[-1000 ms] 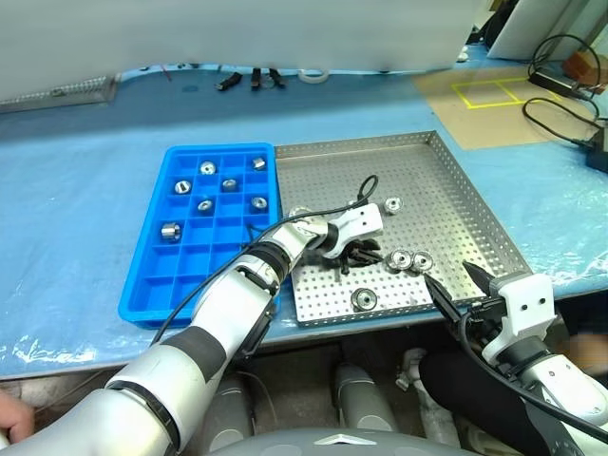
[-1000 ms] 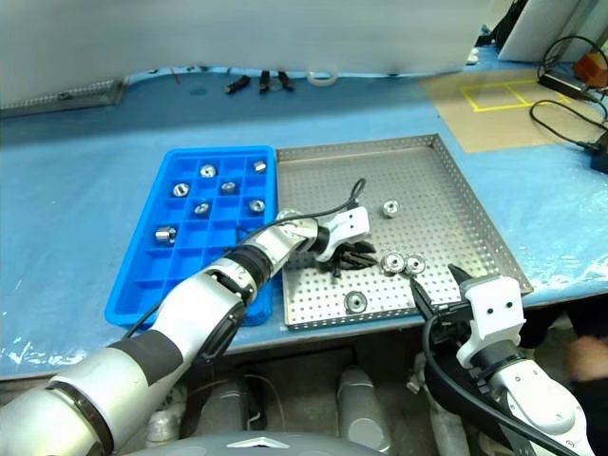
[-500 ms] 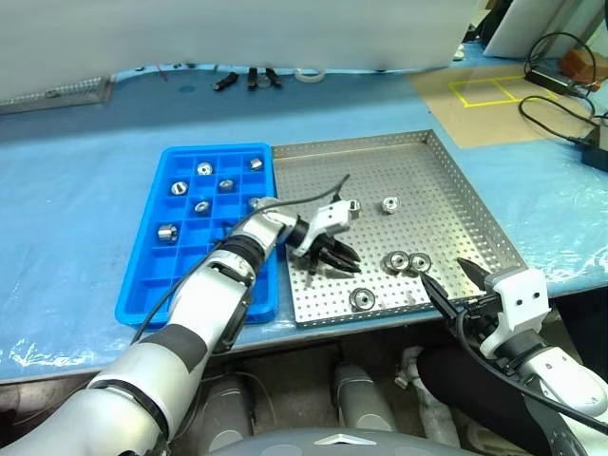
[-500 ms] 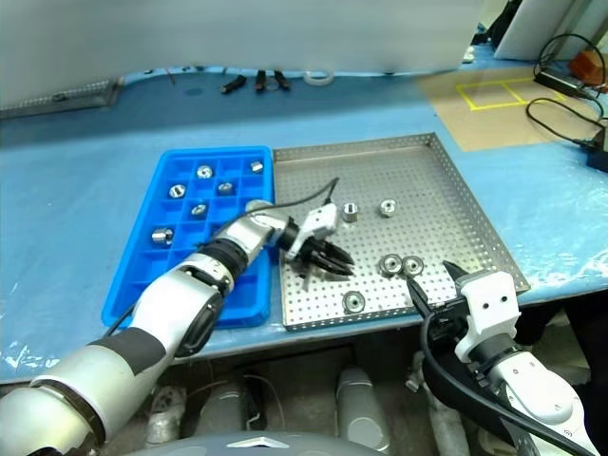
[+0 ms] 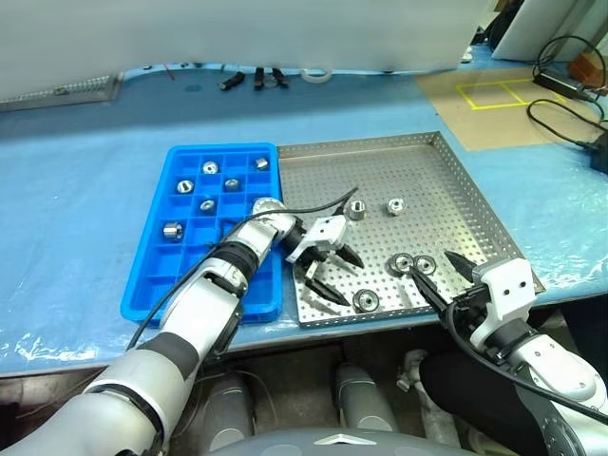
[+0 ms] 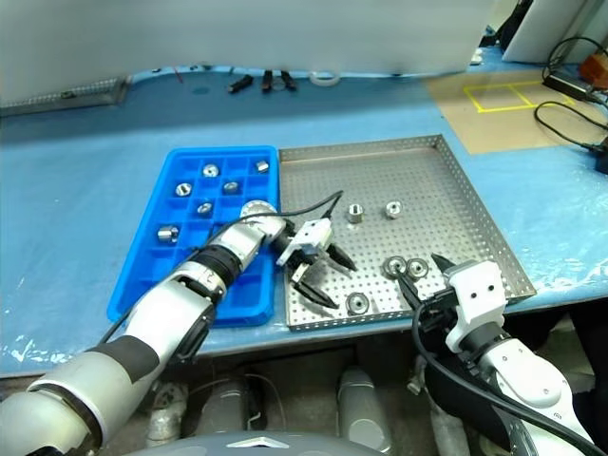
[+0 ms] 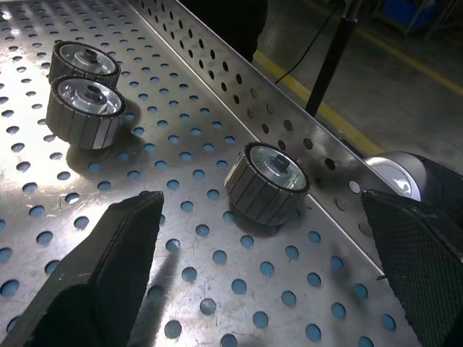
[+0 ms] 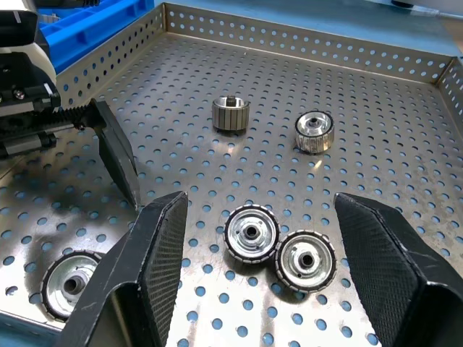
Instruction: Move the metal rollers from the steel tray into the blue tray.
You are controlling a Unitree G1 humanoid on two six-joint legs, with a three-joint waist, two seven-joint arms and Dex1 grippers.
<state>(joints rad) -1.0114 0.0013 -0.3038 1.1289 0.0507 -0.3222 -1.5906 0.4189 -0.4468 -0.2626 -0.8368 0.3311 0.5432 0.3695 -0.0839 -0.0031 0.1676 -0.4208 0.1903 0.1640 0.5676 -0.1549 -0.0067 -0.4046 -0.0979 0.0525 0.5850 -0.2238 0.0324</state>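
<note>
No brand, label or legible writing on the rollers, either tray or the pincers.

Steel tray (image 5: pixel 456 180) sits on the worktop (image 5: pixel 76 199), its left rim butted against the blue tray (image 5: pixel 152 275). Near rims of both trays lie close to the worktop's front edge. On tan board past the steel tray's far right corner: a yellow tape square (image 5: pixel 489 92). Black cables (image 5: pixel 560 109) right of the tray. Small black tools (image 5: pixel 252 78) and a white ring (image 5: pixel 315 72) lie along the far side, well apart from the trays.

Metal rollers in the steel tray, five counted: two apart from each other mid-floor (image 5: pixel 357 210) (image 5: pixel 395 204); a touching pair toward the near right (image 5: pixel 401 263) (image 5: pixel 425 264); one alone just inside the near rim (image 5: pixel 366 300). The far end of the perforated floor is bare. Seven more rollers sit one per compartment in the far half of the blue tray (image 5: pixel 211 168); the near compartments are open.

Left pincer (image 5: pixel 332 275): fingers spread wide, nothing between them, low over the floor near the tray's left side, tips aimed toward the near rim; the lone roller lies ahead of the gap in the left wrist view (image 7: pixel 268 180).

Right pincer (image 5: pixel 439 275): fingers apart, empty, at the near right rim, pointing in over the floor; the touching pair lies between its fingers in the right wrist view (image 8: pixel 278 246).
</note>
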